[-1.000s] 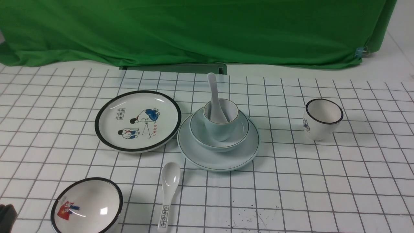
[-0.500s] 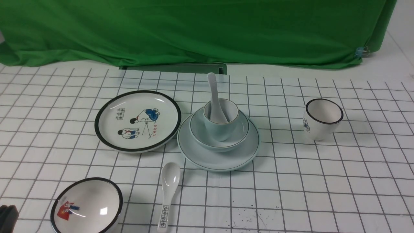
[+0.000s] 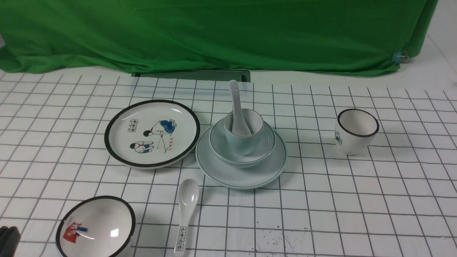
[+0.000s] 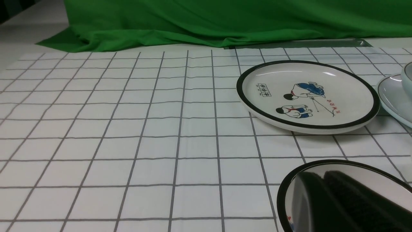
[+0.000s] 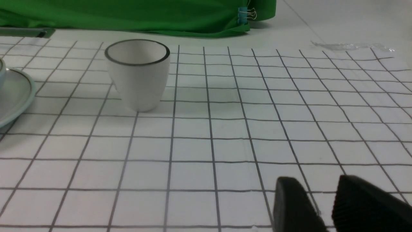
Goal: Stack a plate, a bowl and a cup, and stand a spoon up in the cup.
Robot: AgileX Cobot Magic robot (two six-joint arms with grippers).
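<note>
The pale plate [image 3: 228, 174] sits mid-table with the pale bowl [image 3: 219, 144] on it. The pale cup [image 3: 246, 142] stands in the bowl, and the plain white spoon [image 3: 234, 101] stands in the cup, handle up and leaning back. The plate's edge also shows in the left wrist view [image 4: 391, 100] and the right wrist view [image 5: 16, 93]. My left gripper [image 4: 323, 175] is shut and empty, well above the cloth, left of the black-rimmed cartoon bowl [image 4: 282, 196]; only a dark bit of it [image 3: 8, 240] shows in the front view. My right gripper [image 5: 317, 183] is slightly open and empty above bare cloth.
A black-rimmed cartoon plate [image 3: 152, 132] lies left of the stack. The cartoon bowl [image 3: 95, 228] is at the front left, with a lettered spoon [image 3: 185, 214] beside it. A black-rimmed cup [image 3: 357, 131] stands at the right. Green cloth [image 3: 214, 35] hangs behind.
The dark bit of my left gripper at the lower-left corner has stayed in place. The stack and the other dishes have not moved.
</note>
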